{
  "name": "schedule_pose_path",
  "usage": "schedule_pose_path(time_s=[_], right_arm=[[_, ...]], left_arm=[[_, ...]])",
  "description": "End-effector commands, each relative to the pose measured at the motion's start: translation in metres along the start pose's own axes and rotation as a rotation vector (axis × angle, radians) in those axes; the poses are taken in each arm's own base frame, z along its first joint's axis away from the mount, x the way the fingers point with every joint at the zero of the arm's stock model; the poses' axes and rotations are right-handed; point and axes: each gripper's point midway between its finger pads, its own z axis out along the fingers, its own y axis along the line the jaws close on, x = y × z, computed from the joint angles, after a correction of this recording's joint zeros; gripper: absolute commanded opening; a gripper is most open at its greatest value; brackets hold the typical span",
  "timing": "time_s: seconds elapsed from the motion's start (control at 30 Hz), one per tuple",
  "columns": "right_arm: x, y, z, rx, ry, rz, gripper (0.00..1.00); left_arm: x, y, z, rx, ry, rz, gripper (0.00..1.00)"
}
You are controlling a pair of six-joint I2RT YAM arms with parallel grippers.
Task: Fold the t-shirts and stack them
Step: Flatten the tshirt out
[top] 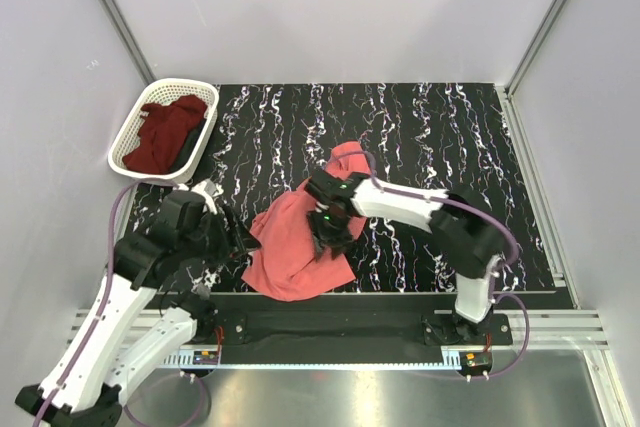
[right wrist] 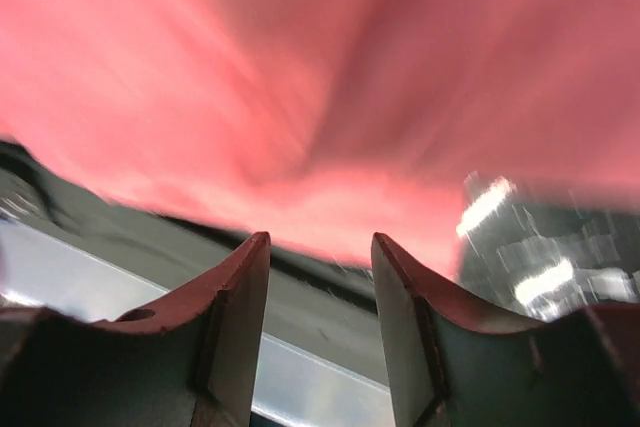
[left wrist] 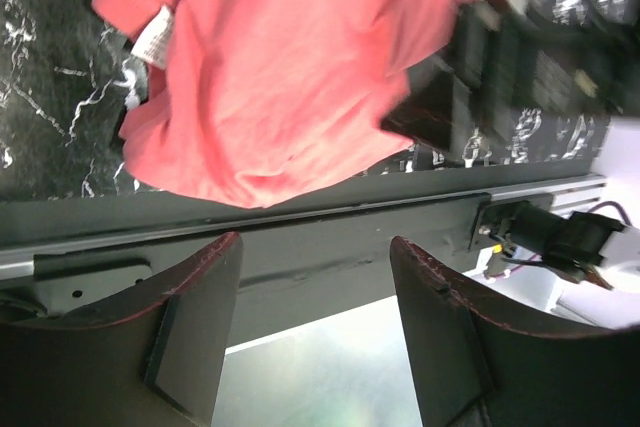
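Observation:
The salmon-pink t-shirt (top: pixel 290 242) lies crumpled on the black marbled mat near the front edge. It fills the upper part of the left wrist view (left wrist: pixel 290 77) and appears blurred in the right wrist view (right wrist: pixel 330 97). The dark maroon t-shirt (top: pixel 165 132) lies bunched in the white basket at the far left. My left gripper (top: pixel 238 242) is open and empty just left of the pink shirt; in its own view (left wrist: pixel 315 242) the jaws stand wide apart. My right gripper (top: pixel 330 230) hovers over the pink shirt's right part, open and empty (right wrist: pixel 320 239).
The white lattice basket (top: pixel 130 142) stands at the mat's back left corner. The black marbled mat (top: pixel 430 127) stretches back and right. A dark rail (top: pixel 330 312) runs along the front edge beneath the shirt's hem. Grey walls enclose the cell.

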Motion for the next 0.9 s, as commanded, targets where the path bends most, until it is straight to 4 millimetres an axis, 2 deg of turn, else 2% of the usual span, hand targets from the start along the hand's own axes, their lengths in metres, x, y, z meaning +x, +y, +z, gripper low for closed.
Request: schedule_pose_path(time_s=[0.0,0.03,0.07,0.13,0.17,0.23,0.27,0.37,0.4,0.43,0.47,0.5,0.53,0.57,0.6,0.63,0.67,0.7,0.73,0.8,0.83,0.87], right_arm=[[-0.058,0.058,0.007,-0.151,-0.105,-0.051,0.53],[-0.064,0.066,0.012,-0.166,-0.090,-0.052,0.54],[-0.085,0.083,0.019,-0.188,-0.101,-0.064,0.53],[-0.103,0.103,0.018,-0.223,-0.111,-0.065,0.54],[-0.125,0.124,0.009,-0.264,-0.152,-0.083,0.54],[-0.140,0.135,-0.003,-0.270,-0.167,-0.089,0.58],[-0.155,0.146,-0.018,-0.295,-0.211,-0.102,0.61],[-0.167,0.126,-0.043,-0.268,-0.225,-0.065,0.66],[-0.164,0.110,-0.049,-0.229,-0.216,-0.051,0.67],[-0.171,0.088,-0.056,-0.171,-0.250,-0.025,0.70],[-0.158,0.070,-0.068,-0.137,-0.250,-0.011,0.72],[-0.152,0.056,-0.072,-0.114,-0.253,-0.007,0.74],[-0.153,0.033,-0.079,-0.085,-0.266,0.027,0.74],[-0.133,0.011,-0.083,-0.058,-0.245,0.056,0.74],[-0.128,-0.001,-0.087,-0.054,-0.252,0.075,0.74],[-0.127,-0.021,-0.092,-0.051,-0.257,0.117,0.73],[-0.108,-0.037,-0.092,-0.037,-0.236,0.141,0.72],[-0.104,-0.050,-0.094,-0.027,-0.242,0.161,0.71],[-0.093,-0.067,-0.098,-0.013,-0.242,0.195,0.70],[-0.084,-0.081,-0.104,-0.004,-0.252,0.219,0.70],[-0.080,-0.086,-0.106,0.008,-0.260,0.229,0.70],[-0.071,-0.093,-0.110,0.012,-0.266,0.246,0.69]], left_arm=[[-0.007,-0.014,-0.021,0.078,-0.074,0.034,0.65],[-0.007,-0.016,-0.023,0.094,-0.077,0.037,0.65],[-0.006,-0.018,-0.025,0.103,-0.078,0.039,0.65],[-0.003,-0.016,-0.024,0.093,-0.059,0.038,0.62],[-0.003,-0.015,-0.024,0.089,-0.053,0.040,0.62],[-0.002,-0.012,-0.022,0.074,-0.045,0.046,0.62],[-0.001,-0.012,-0.020,0.072,-0.039,0.048,0.62],[0.003,-0.007,-0.004,0.048,0.013,0.055,0.65],[0.002,-0.009,0.002,0.057,0.019,0.062,0.69],[0.006,-0.008,0.009,0.061,0.052,0.075,0.71],[0.007,-0.007,0.018,0.043,0.083,0.077,0.73],[0.005,-0.011,0.023,0.052,0.086,0.097,0.74],[0.001,-0.013,0.028,0.041,0.081,0.120,0.74],[-0.001,-0.016,0.032,0.042,0.079,0.143,0.74],[-0.001,-0.024,0.043,0.045,0.098,0.182,0.74],[-0.003,-0.027,0.050,0.032,0.091,0.210,0.73],[-0.004,-0.035,0.055,0.039,0.091,0.237,0.71],[0.004,-0.044,0.070,0.025,0.137,0.285,0.69],[-0.001,-0.051,0.076,0.001,0.111,0.316,0.67],[0.009,-0.062,0.089,-0.041,0.139,0.396,0.65],[0.012,-0.056,0.107,-0.114,0.169,0.416,0.63],[0.011,-0.055,0.114,-0.148,0.161,0.429,0.60]])
